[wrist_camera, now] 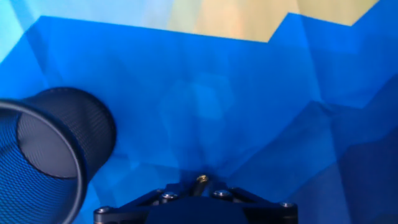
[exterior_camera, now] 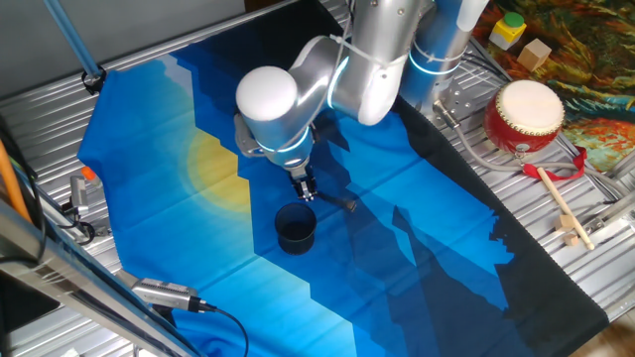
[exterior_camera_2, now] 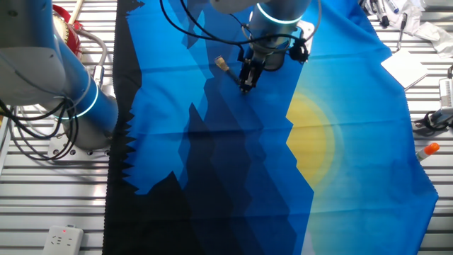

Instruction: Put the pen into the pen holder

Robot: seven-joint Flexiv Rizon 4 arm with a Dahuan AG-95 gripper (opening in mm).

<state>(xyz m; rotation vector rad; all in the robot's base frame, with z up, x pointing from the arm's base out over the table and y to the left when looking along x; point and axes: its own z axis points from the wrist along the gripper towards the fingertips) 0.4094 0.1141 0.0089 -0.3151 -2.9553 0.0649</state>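
Pen [exterior_camera: 337, 202] clamped betw closed fingers [exterior_camera: 306, 195], sticking out sideways, just beside pen holder [exterior_camera: 296, 228].

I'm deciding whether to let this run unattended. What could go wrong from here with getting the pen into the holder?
1. The claw seems to grip the pen at one end, slanting sideways rather than hanging upright, so it may catch the rim of the pen holder.
2. In the hand view the pen holder sits off to the left of the claw; releasing now would likely drop the pen onto the blue cloth.
3. The mesh holder looks light; a nudge might tip it.
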